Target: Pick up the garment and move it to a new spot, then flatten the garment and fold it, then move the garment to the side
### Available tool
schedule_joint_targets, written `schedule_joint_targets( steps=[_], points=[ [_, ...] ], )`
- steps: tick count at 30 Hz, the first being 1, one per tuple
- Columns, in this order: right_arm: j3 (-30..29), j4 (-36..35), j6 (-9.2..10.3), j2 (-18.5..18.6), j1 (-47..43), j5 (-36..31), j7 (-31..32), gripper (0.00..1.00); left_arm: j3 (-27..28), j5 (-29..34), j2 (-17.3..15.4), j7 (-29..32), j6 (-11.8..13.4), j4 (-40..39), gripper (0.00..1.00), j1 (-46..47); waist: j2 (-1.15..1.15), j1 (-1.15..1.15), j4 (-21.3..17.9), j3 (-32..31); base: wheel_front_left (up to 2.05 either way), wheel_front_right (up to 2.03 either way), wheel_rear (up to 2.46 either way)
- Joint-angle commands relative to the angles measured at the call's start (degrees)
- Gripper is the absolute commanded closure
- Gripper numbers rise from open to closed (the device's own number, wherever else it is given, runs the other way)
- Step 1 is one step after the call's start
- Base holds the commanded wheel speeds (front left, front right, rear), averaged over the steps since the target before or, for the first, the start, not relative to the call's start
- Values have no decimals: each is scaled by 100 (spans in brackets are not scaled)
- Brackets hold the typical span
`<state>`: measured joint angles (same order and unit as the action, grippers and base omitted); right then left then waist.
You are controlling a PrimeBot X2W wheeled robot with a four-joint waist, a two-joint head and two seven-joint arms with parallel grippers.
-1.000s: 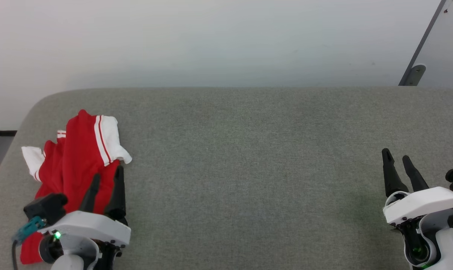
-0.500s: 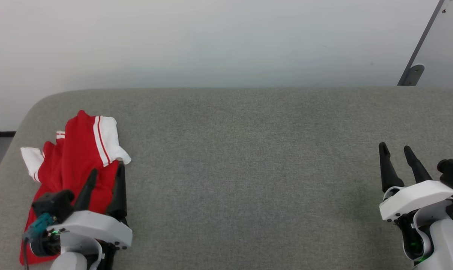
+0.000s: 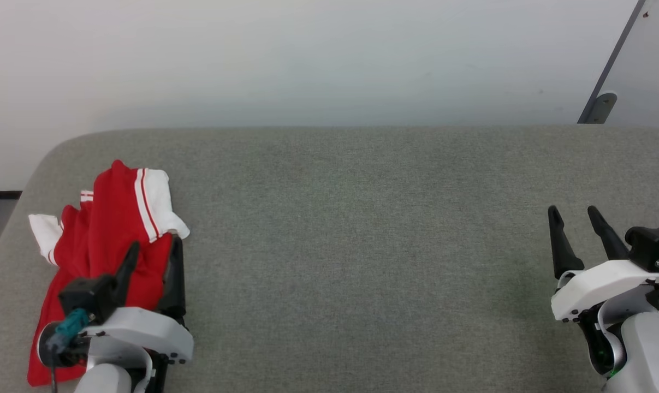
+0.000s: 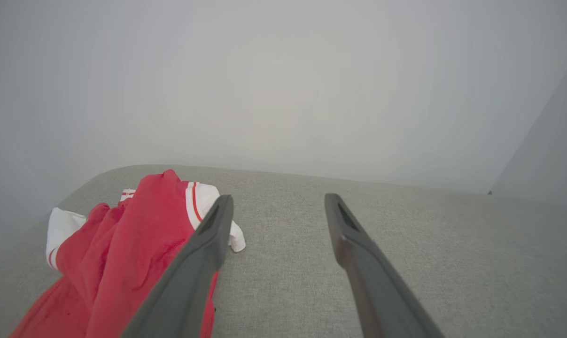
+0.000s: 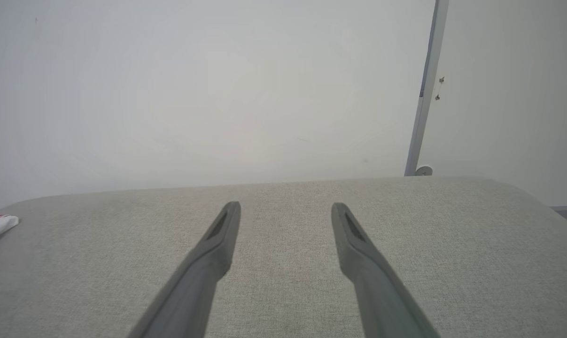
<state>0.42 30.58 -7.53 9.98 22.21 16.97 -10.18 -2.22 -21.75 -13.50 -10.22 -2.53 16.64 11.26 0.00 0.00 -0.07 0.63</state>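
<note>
Step 1, pickup, pending: garment [image 3: 108, 218] is lying crumpled at far-left end of grey pad [image 3: 362, 245]; left gripper [image 3: 155, 244] is hanging spread over its near edge; right gripper [image 3: 572, 210] is idling spread, well apart. Next likely calling for lowering, pinching cloth.

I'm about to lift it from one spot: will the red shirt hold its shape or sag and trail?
The garment lies crumpled in soft folds, so it is probably floppy and would hang from whichever point is gripped. It looks thin, so likely light. Pushed across the woven grey surface, it would probably bunch rather than slide.
</note>
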Motion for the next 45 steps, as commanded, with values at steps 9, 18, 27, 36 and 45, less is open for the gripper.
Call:
schedule_joint_targets(
  steps=[9,18,27,36,45],
  points=[
    [-18,64,6,41,141,-395,-169,0,66,423,-9,-157,-62,149,0,121,0,0,10,-26,0,0,0],
    [-57,106,6,56,95,-656,-278,0,77,856,-7,-266,-99,255,0,68,0,0,35,-42,0,0,0],
    [-79,116,7,136,33,-858,-370,0,105,1191,31,-362,-149,312,0,94,0,0,91,-43,0,0,0],
    [-62,137,7,113,14,-1060,-456,0,173,1331,132,-453,-297,517,0,174,0,0,204,-63,0,0,0],
    [209,-35,8,172,-128,-1004,-507,0,369,1495,312,-492,-183,504,0,164,0,0,864,-71,0,0,0]
  ],
)
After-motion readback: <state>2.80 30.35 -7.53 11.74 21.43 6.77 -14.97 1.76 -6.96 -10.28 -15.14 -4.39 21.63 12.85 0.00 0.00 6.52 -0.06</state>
